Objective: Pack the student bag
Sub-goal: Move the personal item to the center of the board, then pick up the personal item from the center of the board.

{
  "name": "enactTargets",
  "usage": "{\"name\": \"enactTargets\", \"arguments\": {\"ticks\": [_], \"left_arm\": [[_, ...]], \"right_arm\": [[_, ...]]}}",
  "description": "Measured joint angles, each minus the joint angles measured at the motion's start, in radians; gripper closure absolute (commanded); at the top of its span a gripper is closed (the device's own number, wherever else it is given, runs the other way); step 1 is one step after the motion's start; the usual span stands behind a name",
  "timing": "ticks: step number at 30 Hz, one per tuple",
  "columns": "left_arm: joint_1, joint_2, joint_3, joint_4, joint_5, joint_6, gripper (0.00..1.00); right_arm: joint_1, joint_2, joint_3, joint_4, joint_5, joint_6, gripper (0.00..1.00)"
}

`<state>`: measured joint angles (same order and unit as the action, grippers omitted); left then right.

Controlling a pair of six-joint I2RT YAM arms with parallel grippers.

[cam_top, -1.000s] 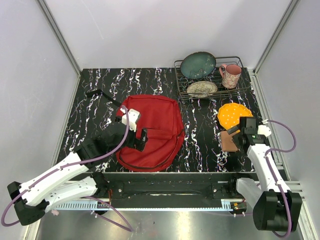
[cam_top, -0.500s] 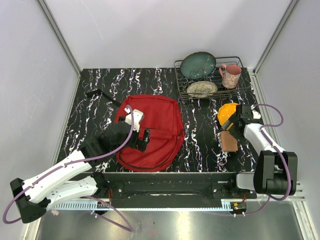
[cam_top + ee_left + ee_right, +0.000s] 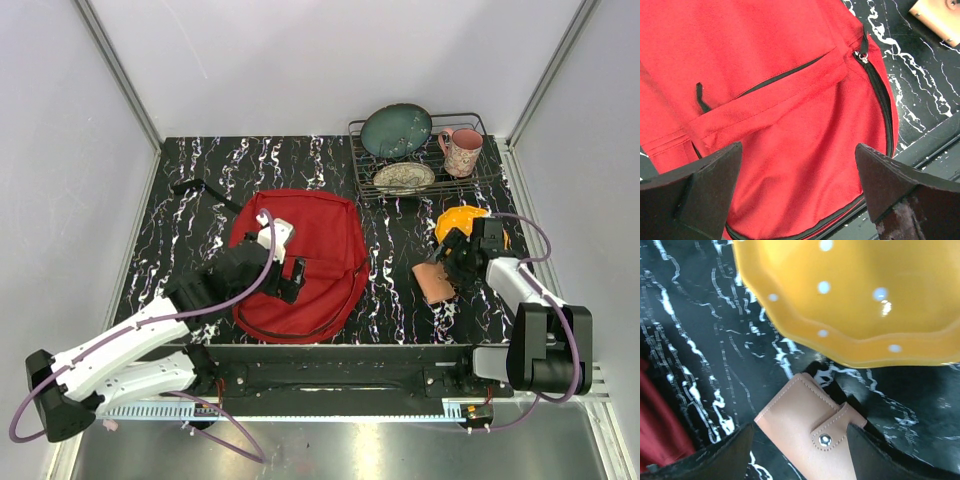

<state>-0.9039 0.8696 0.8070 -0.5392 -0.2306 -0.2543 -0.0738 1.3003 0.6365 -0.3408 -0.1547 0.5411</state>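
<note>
Bag, plate and wallet only partly seen

From above, the left arm (image 3: 200,295) covers the near left part of the student bag (image 3: 325,235). The right gripper (image 3: 452,265) hides the near edge of the yellow plate (image 3: 455,218) and the right side of the tan wallet (image 3: 433,284). In the right wrist view the plate runs off the top and right edges and the wallet off the bottom; whether a finger touches the wallet cannot be told.
</note>
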Motion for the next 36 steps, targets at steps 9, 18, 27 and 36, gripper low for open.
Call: {"name": "enactTargets", "arguments": {"ticks": [9, 18, 27, 36], "left_arm": [[0.0, 0.045, 0.0, 0.095, 0.077, -0.055, 0.01], [-0.05, 0.321, 0.003, 0.376, 0.232, -0.254, 0.01], [-0.185, 0.614, 0.121, 0.518, 0.277, -0.38, 0.01], [-0.207, 0.831, 0.256, 0.617, 0.291, -0.453, 0.01]], "right_arm": [[0.0, -0.007, -0.074, 0.132, -0.232, 0.112, 0.23], [0.002, -0.169, -0.123, 0.113, -0.247, 0.208, 0.2], [0.003, -0.312, -0.05, -0.066, -0.01, 0.166, 0.16], [0.003, -0.154, -0.063, -0.075, -0.013, 0.152, 0.17]]}}
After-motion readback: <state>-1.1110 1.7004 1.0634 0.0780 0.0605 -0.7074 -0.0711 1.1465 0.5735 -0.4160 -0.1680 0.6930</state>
